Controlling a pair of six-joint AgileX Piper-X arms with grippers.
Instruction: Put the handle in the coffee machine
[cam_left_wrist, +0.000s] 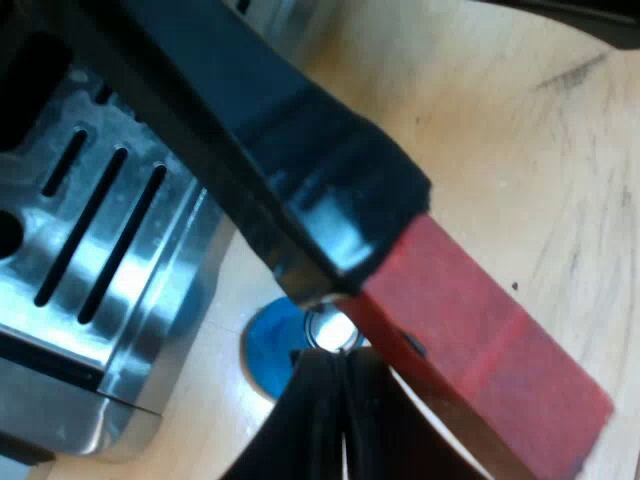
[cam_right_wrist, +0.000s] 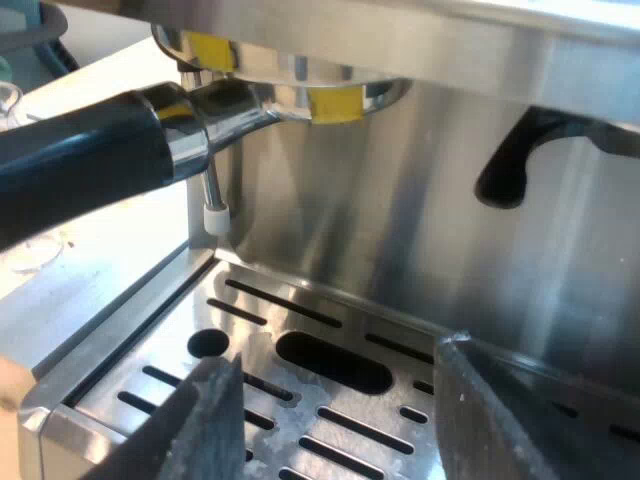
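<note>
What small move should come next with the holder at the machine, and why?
Probably turn the handle toward the front of the espresso machine to lock it: the metal holder is already raised into the machine, yet its handle points off at an angle.

Wooden table top (cam_left_wrist: 500, 110): pale, grain showing, with a dark scuff (cam_left_wrist: 575, 72) and a few small specks on it. Blue tamper (cam_left_wrist: 262, 350) on the wood, just beside the base of the espresso machine (cam_left_wrist: 110, 240). It is round and blue with a bright metal middle, and partly hidden, so its whole outline can't be made out.

Right wrist view: pale surface (cam_right_wrist: 100, 250) alongside the machine, brightly lit. Something clear and glassy (cam_right_wrist: 28, 255) lies on it, too little showing to name. Dark grey shape (cam_right_wrist: 45, 35) farther off, not identifiable
</note>
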